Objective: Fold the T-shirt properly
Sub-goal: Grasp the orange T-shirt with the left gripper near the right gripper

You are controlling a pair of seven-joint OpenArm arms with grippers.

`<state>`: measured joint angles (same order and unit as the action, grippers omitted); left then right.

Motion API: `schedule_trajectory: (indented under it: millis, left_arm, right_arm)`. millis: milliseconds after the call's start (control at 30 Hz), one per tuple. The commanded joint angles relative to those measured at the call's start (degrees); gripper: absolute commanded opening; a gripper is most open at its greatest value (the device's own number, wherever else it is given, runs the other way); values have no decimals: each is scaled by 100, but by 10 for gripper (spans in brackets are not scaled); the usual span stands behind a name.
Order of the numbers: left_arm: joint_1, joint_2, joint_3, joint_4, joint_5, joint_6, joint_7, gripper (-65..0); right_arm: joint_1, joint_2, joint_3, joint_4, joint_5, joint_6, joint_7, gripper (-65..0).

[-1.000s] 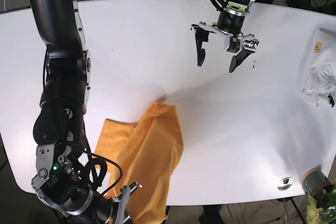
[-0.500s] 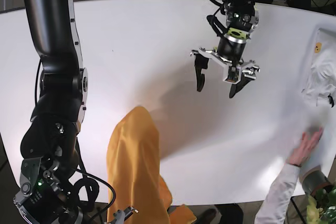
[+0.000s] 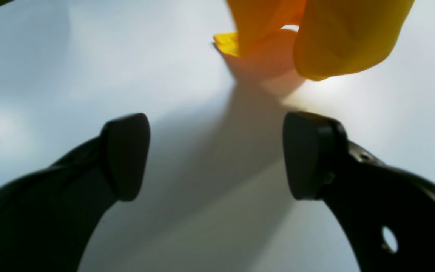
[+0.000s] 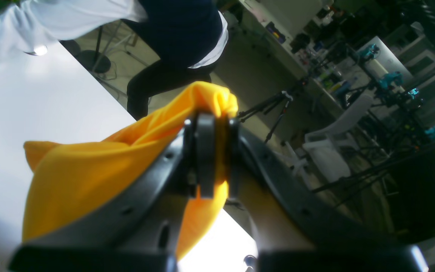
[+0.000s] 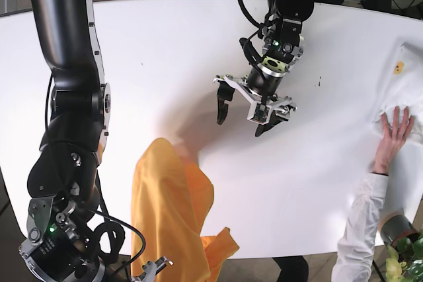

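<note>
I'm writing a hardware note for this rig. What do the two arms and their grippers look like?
Both arms are glossy black, built of thick cylindrical segments, with loose black cables looping near the wrists. The left gripper has two curved black fingers with rounded matte pads, a silver bracket and a yellow-green band above it. The right gripper has black fingers with small round holes along them.

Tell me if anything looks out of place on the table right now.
Yes. The orange shirt is bunched and hangs over the table's near edge, not spread flat. A person's hand rests on a white garment at the right side, inside the workspace.
</note>
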<state>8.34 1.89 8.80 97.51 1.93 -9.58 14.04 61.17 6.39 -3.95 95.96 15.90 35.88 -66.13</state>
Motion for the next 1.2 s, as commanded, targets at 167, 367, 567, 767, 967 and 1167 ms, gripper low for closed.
schedule_trajectory:
  millis: [167, 367, 567, 767, 967, 1167]
  left_arm:
    - [-882, 35, 39, -727, -22, -13, -196, -135]
    - [-1814, 44, 373, -1835, -57, -13, -222, -135]
    - [-2298, 220, 821, -2371, -75, -13, -231, -135]
    - [-2517, 615, 944, -2723, -75, -22, -239, -135]
    - [-2790, 711, 1322, -3303, -75, 13, -503, -135]
    - [-3054, 711, 1613, -4024, -75, 13, -934, -135]
  right_arm:
    - [244, 51, 47, 78, 32, -41, 200, -631]
    - [244, 51, 38, 78, 32, -41, 200, -631]
    - [253, 33, 30, 78, 32, -41, 200, -631]
    - [244, 24, 30, 78, 32, -41, 200, -631]
    - [244, 24, 30, 78, 32, -41, 200, -629]
    - [244, 16, 30, 78, 41, -41, 200, -629]
